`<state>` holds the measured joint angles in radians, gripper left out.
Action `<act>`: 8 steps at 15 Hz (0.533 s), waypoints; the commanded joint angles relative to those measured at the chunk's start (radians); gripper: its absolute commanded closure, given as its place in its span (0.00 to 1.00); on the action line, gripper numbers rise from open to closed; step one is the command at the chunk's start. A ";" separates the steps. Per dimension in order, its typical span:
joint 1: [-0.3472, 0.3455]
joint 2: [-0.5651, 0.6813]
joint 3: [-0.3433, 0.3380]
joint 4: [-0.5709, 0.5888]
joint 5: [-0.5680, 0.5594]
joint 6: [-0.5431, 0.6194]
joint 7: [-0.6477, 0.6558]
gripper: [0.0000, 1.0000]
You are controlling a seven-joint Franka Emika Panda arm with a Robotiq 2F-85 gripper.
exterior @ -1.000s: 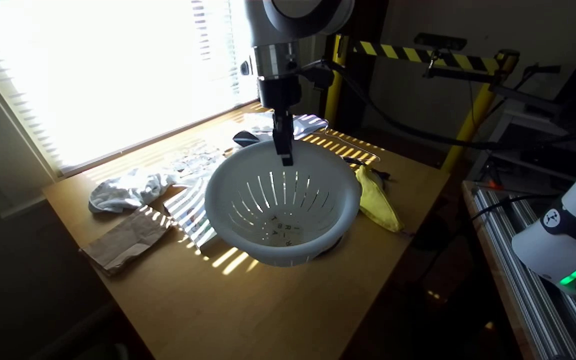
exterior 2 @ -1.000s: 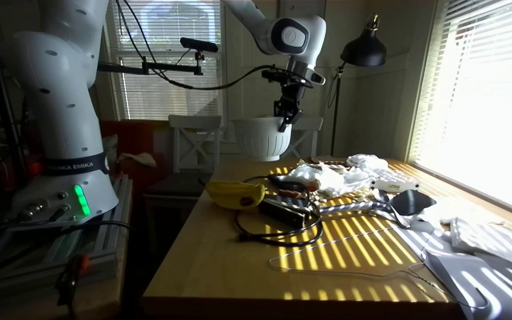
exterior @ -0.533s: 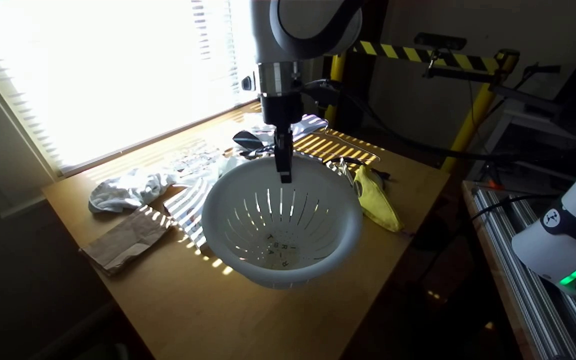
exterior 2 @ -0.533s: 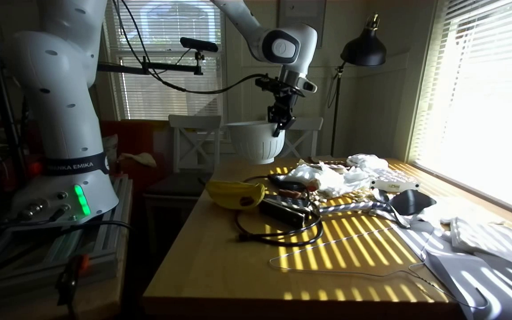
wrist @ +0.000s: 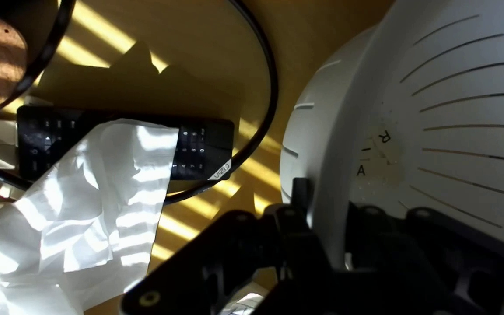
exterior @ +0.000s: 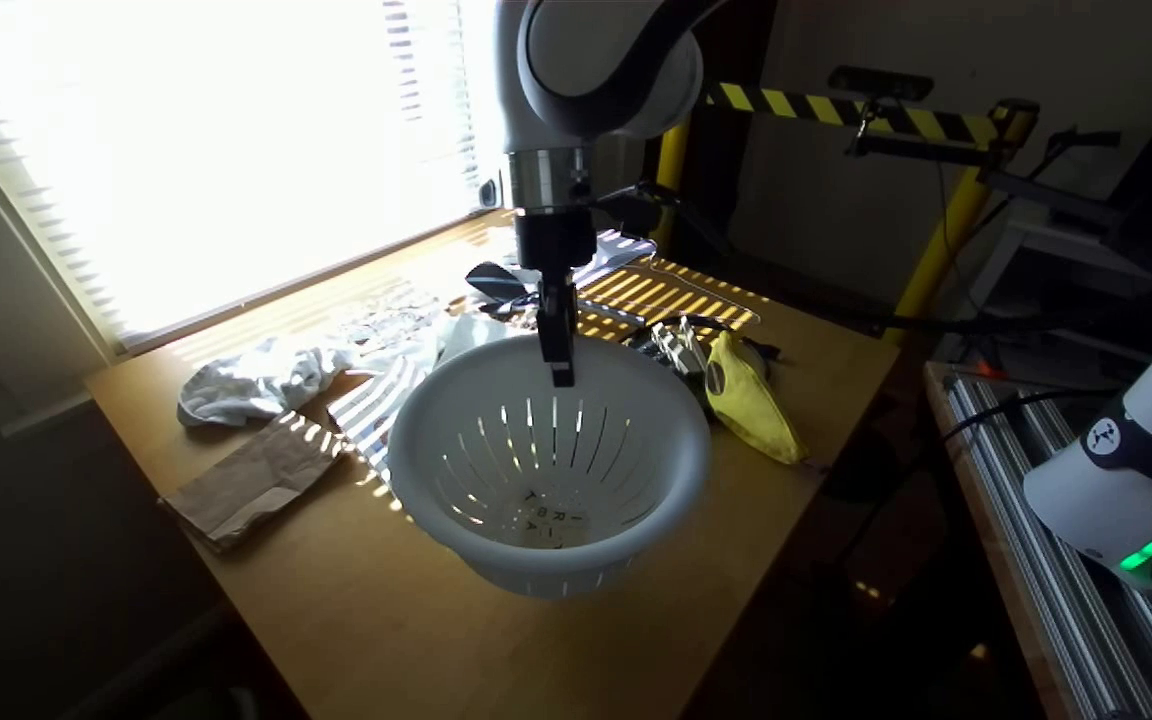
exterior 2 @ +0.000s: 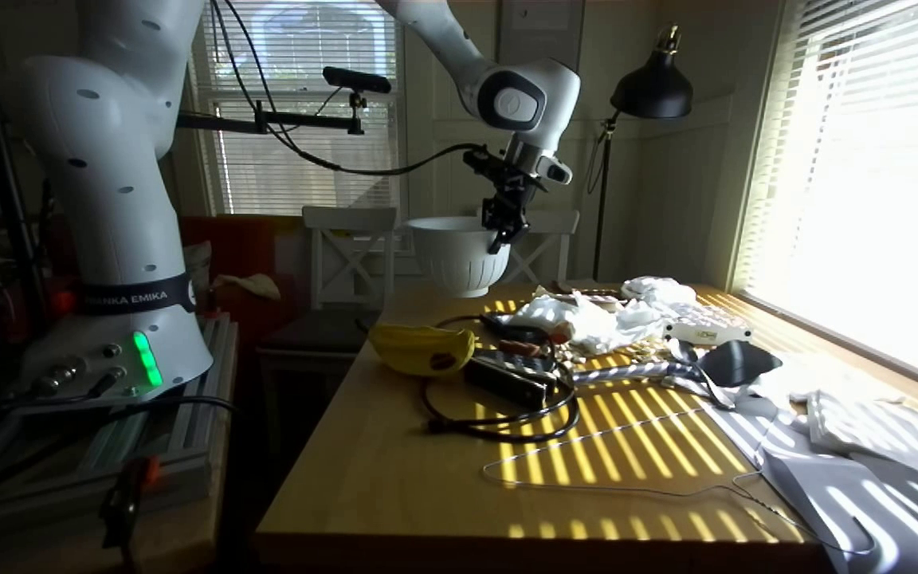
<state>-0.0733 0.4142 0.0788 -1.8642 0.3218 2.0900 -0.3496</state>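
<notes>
A white colander with slotted sides is upright and also shows in an exterior view and the wrist view. My gripper is shut on its rim, as an exterior view and the wrist view also show. One finger is inside the bowl and one is outside. Several letter tiles lie in the colander's bottom and show in the wrist view. I cannot tell whether the colander's base touches the table or hangs just above it.
A yellow banana-shaped pouch lies beside the colander. A black remote, a black cable and a crumpled white sheet lie close by. A brown paper bag, a ladle and a bent wire are on the table.
The gripper and colander have moved down together toward the table. The arm's wrist has tilted somewhat. The other things on the table have not moved.
</notes>
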 commanded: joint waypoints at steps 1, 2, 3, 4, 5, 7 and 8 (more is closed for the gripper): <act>-0.009 0.048 0.004 0.066 0.024 -0.023 0.040 0.97; -0.009 0.057 0.005 0.077 0.024 -0.024 0.050 0.97; -0.009 0.065 0.004 0.085 0.023 -0.024 0.061 0.97; -0.009 0.072 0.003 0.093 0.021 -0.023 0.072 0.97; -0.009 0.080 0.003 0.101 0.020 -0.022 0.081 0.97; -0.011 0.092 0.002 0.115 0.020 -0.020 0.098 0.97; -0.008 0.097 -0.001 0.117 0.014 -0.010 0.110 0.97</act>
<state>-0.0758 0.4860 0.0768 -1.7897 0.3218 2.0902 -0.2736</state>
